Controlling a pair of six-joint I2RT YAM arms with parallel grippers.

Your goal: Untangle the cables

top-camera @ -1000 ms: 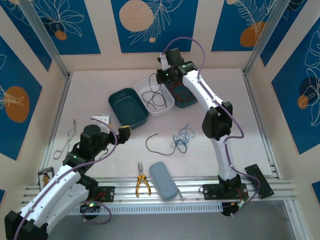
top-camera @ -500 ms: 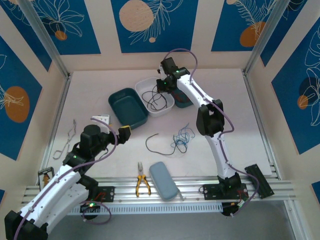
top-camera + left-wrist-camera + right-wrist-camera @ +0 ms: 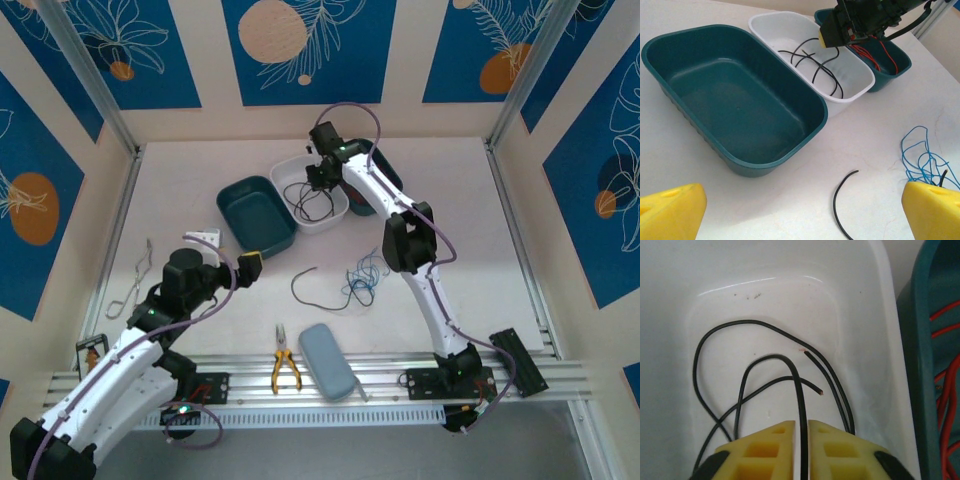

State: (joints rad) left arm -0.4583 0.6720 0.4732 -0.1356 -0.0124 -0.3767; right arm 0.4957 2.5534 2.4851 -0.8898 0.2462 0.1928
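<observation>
Thin black cables looped in white plastic tray; one strand through right end effector, pads slit apart, grip unclear. Open fully, lift straight, avoid snagging. Left end effector agape.

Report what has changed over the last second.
The right gripper moved down over the white bin, with a black cable in the narrow gap between its fingers. The left gripper, open, and the blue cables on the table stayed put.
</observation>
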